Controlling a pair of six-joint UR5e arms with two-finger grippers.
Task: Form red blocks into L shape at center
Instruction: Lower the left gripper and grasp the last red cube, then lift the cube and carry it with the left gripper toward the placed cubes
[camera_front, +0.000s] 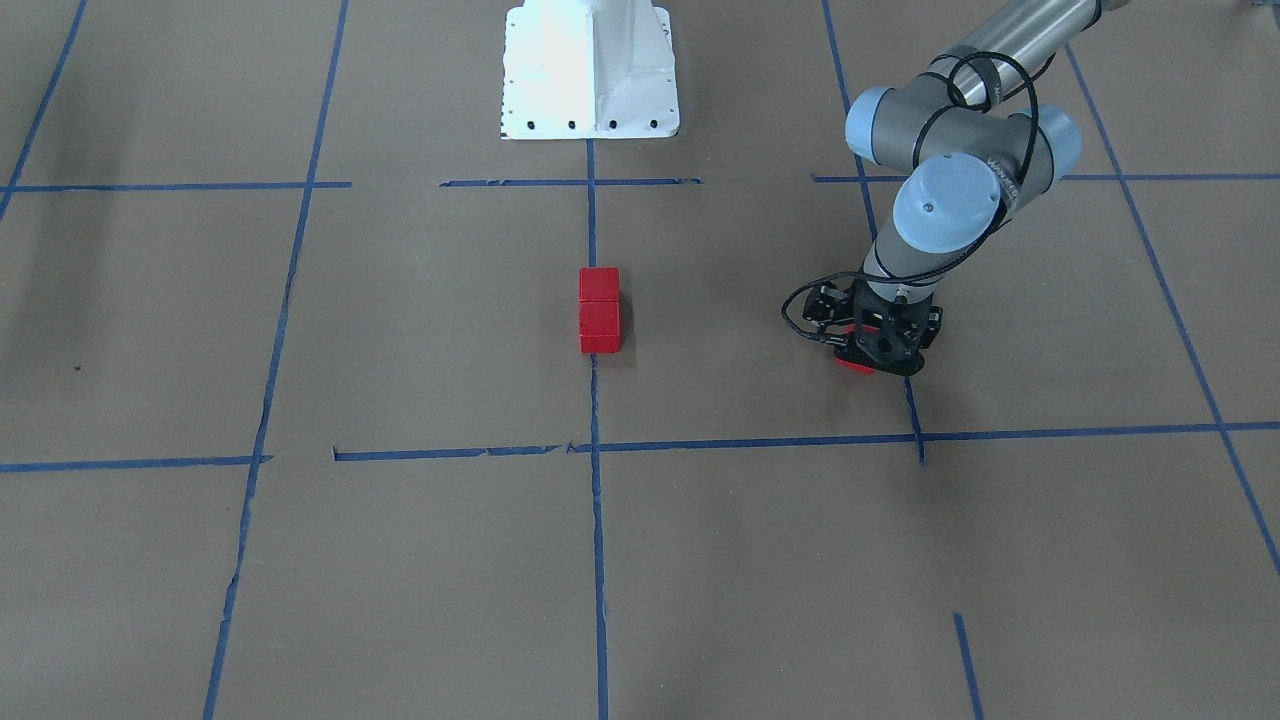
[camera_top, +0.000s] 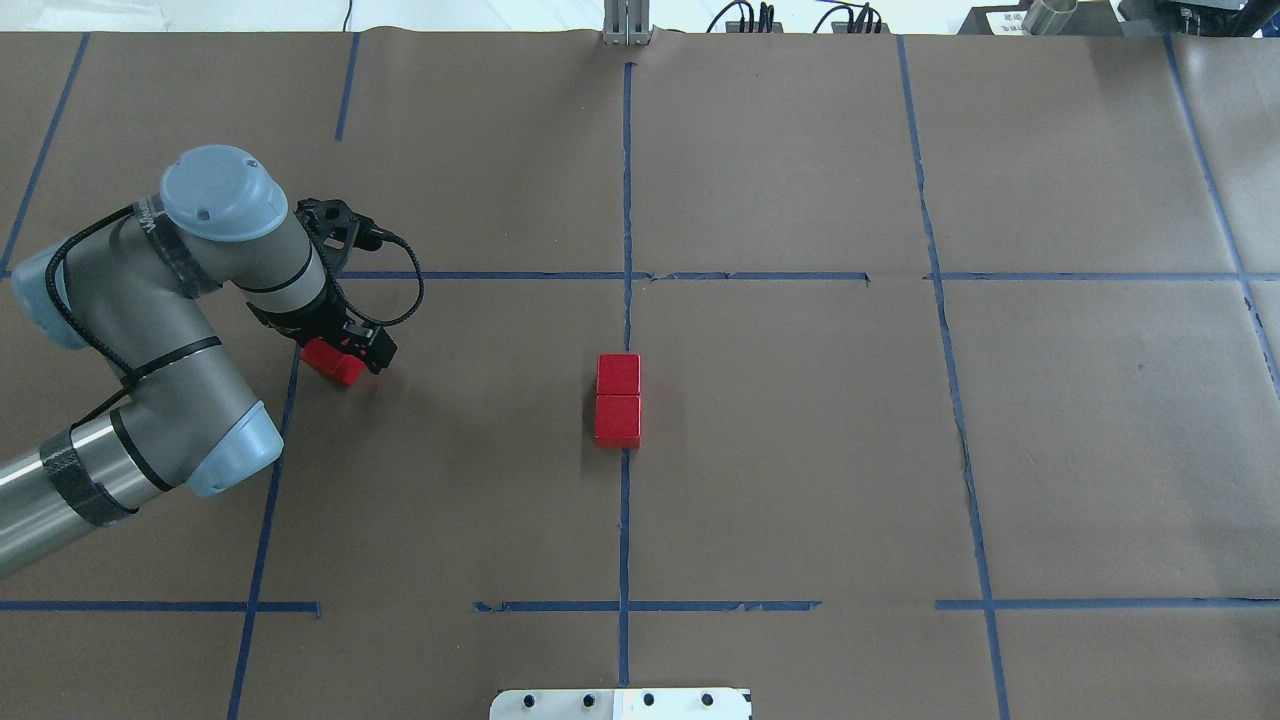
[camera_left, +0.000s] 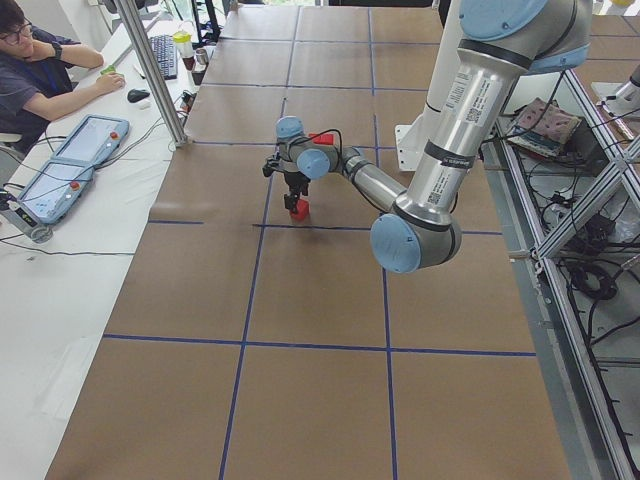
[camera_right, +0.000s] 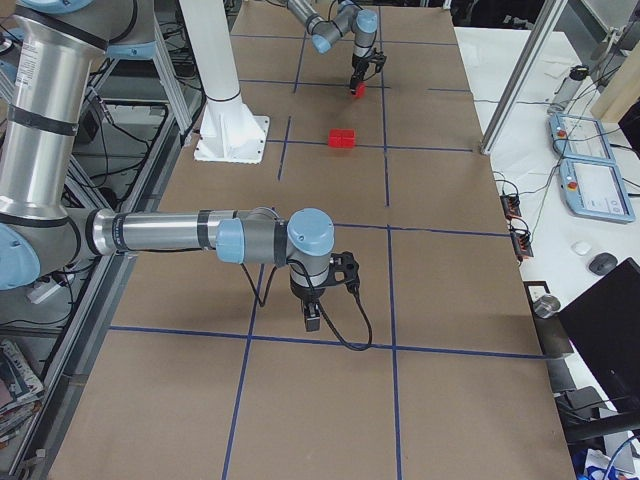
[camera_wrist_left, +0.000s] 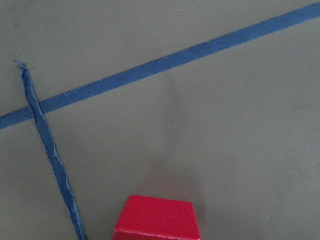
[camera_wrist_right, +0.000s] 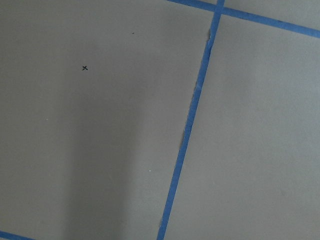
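Third block (camera_wrist_left: 156, 219): was seen bottom-middle of the wrist view, between left gripper's open fingers, left side of the overhead frame.
Two red blocks (camera_top: 618, 400): were parked touching on center line (camera_top: 624, 520), mid-frame.
Right gripper (camera_right: 313, 318): was empty; open or closed couldn't be judged.
Progress: roughly two-thirds done, L's foot was left.

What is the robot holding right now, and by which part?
The left gripper holds nothing yet; its open fingers are around one red block. The right gripper shows nothing in it.
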